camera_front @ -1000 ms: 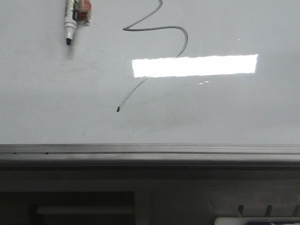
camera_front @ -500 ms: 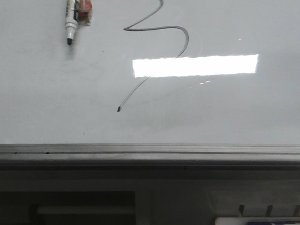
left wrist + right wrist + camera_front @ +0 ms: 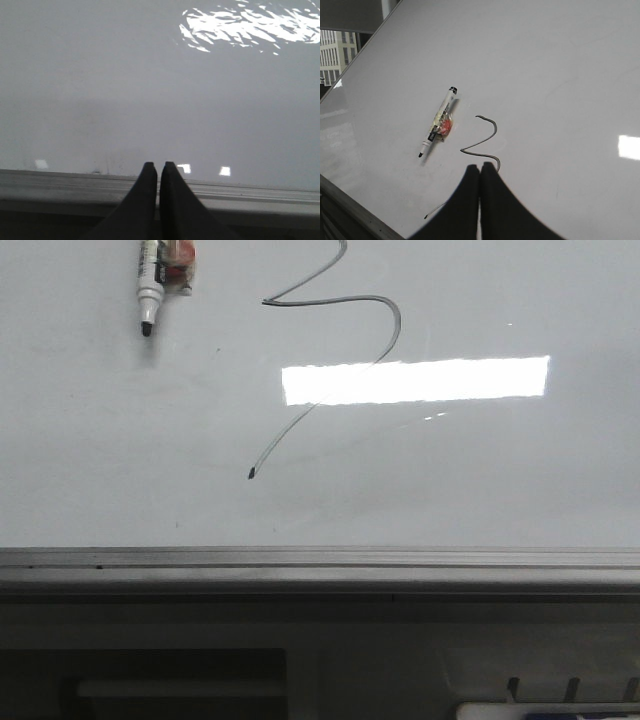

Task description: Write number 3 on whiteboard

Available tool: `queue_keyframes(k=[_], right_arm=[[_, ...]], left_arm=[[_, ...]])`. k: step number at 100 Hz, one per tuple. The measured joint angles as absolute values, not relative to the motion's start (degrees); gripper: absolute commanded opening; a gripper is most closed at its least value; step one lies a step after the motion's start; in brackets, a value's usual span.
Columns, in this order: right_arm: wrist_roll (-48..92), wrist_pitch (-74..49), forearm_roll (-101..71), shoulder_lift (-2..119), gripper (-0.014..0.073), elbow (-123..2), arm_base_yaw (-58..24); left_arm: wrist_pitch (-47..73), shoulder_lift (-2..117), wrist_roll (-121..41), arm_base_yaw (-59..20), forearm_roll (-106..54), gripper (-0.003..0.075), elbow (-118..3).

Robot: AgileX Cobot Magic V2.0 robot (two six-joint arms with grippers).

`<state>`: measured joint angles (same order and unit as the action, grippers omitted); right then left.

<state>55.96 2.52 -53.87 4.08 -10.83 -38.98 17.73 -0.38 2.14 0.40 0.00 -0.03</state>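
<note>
The whiteboard (image 3: 480,490) fills the front view, and a thin grey number 3 (image 3: 385,315) is drawn on it, its tail ending in a dot. A white marker (image 3: 149,285) with a black tip lies uncapped on the board to the left of the 3. In the right wrist view my right gripper (image 3: 480,168) is shut and empty above the board, just short of the number 3 (image 3: 487,142), with the marker (image 3: 437,125) further off. My left gripper (image 3: 156,165) is shut and empty over the whiteboard's near frame edge (image 3: 60,182). Neither gripper appears in the front view.
A red and white object (image 3: 180,265) lies against the marker at the top of the front view. A bright rectangular reflection (image 3: 415,380) crosses the board. Below the board's frame (image 3: 320,565) is a dark tray-like structure (image 3: 180,680).
</note>
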Motion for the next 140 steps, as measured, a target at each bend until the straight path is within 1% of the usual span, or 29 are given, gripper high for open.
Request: queue_keyframes(k=[35, 140], right_arm=[[55.96, 2.52, -53.87, 4.08, -0.0049, -10.83, -38.98], [55.96, 3.25, -53.87, 4.08, -0.0049, -10.69, -38.98]], left_arm=[[18.92, -0.38, 3.01, -7.56, 0.59, -0.002, 0.0], [18.96, -0.38, 3.12, -7.83, 0.59, -0.0021, 0.0]])
